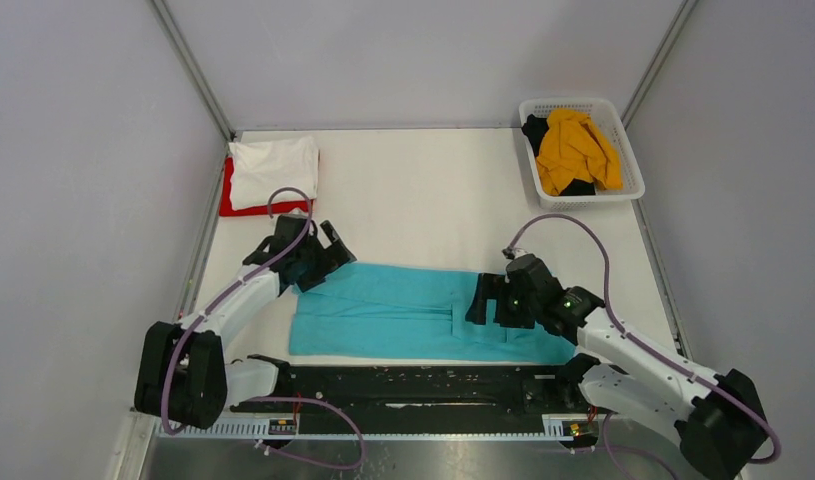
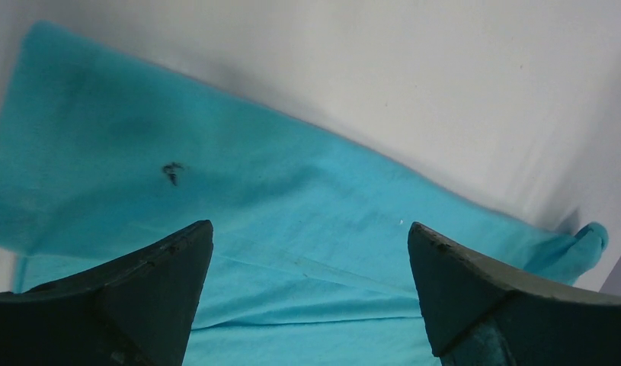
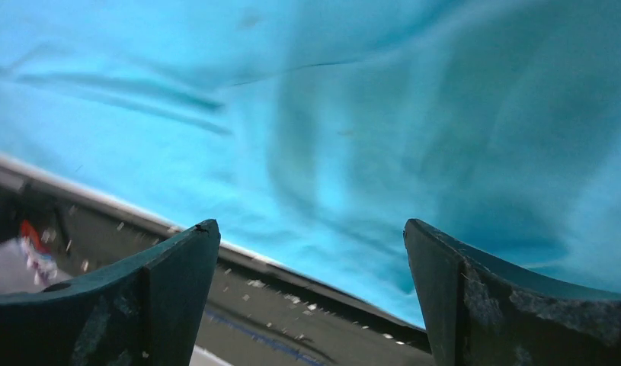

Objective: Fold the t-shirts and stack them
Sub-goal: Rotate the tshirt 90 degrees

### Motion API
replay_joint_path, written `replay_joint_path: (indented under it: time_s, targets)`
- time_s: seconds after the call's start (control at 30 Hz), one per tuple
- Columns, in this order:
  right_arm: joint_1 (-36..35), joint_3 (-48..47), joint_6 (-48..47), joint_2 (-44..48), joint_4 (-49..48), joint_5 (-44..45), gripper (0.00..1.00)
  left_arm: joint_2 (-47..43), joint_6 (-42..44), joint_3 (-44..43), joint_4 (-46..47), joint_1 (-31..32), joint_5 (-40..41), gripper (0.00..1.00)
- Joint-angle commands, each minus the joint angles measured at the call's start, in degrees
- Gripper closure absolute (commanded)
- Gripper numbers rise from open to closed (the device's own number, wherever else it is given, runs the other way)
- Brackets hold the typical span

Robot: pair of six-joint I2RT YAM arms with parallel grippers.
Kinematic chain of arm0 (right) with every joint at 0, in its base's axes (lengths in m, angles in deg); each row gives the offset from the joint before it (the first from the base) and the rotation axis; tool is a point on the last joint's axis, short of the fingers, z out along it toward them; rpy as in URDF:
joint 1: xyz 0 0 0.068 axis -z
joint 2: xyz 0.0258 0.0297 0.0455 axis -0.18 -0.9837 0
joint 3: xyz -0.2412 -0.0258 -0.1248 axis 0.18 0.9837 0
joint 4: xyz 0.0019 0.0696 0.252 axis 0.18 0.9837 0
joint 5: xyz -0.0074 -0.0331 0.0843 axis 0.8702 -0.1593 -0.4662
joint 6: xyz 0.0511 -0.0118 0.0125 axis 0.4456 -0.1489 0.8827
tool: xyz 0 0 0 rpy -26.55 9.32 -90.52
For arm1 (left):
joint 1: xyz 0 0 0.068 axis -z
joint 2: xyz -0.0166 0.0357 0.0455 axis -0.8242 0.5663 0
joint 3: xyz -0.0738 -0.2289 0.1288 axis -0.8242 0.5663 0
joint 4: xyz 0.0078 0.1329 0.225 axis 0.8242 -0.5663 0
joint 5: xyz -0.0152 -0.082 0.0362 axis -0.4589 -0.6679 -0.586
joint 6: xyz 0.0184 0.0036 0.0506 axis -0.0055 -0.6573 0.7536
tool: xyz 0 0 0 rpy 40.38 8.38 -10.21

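Observation:
A turquoise t-shirt [image 1: 413, 312] lies folded into a long strip across the near middle of the table. It fills about half of the left wrist view [image 2: 292, 229] and most of the right wrist view [image 3: 353, 114]. My left gripper [image 1: 323, 256] is open and empty over the strip's far left corner. My right gripper [image 1: 486, 298] is open and empty over the strip's right part, near its front edge. A folded white t-shirt [image 1: 274, 169] lies on a folded red one [image 1: 226, 197] at the far left.
A white basket [image 1: 623, 183] at the far right holds a yellow shirt [image 1: 575, 150] and a black one [image 1: 535, 131]. A black rail [image 1: 413, 385] runs along the table's near edge, also in the right wrist view [image 3: 238, 297].

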Motion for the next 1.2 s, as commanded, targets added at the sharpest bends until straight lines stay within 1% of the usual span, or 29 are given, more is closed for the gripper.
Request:
replay_joint_path:
  time_s: [0.0,0.13,0.27,0.33,0.43,0.57,0.67,0.8,1.0,1.13,1.17]
  targets:
    - [6.11,4.11,6.98,-3.4,-2.17,2.56,0.01,3.26,0.67,-2.62,1.86,3.24,0.01,0.01]
    - [6.89,3.97,7.13,-10.05,-2.98,3.23,0.0,5.23,0.72,-1.34,1.79,4.0,0.72,0.01]
    - [7.04,1.79,8.13,-15.42,1.94,5.63,0.0,5.08,0.68,0.82,1.27,4.07,2.4,0.01]
    - [7.14,1.05,8.19,-17.21,2.13,8.28,0.01,4.78,0.67,1.73,1.09,4.03,2.83,0.01]
    - [8.87,-1.6,7.64,-21.21,0.14,9.58,0.0,4.62,0.29,2.9,1.2,4.21,2.14,0.01]
    - [15.41,-8.47,5.35,-29.41,-5.81,7.8,0.01,3.4,-1.76,5.09,2.25,5.5,1.62,0.01]
    - [19.86,-16.93,2.63,-37.96,-5.87,3.66,0.0,2.53,-3.75,6.5,4.26,7.27,-0.52,0.01]
    - [20.82,-30.39,-1.5,-48.85,-4.54,-0.14,0.01,2.43,-7.08,6.98,5.95,9.84,-2.48,0.01]
    - [22.1,-57.68,-4.4,-66.43,4.31,-4.25,0.01,2.47,-12.62,6.74,8.81,17.41,-4.14,0.01]
    - [22.25,-75.37,-5.27,-77.21,10.39,-8.56,0.0,4.75,-15.0,5.67,11.0,23.25,-4.81,0.01]
    - [22.18,-81.02,-5.24,-80.71,12.27,-9.95,0.01,5.7,-14.94,4.93,11.0,24.45,-5.01,0.01]
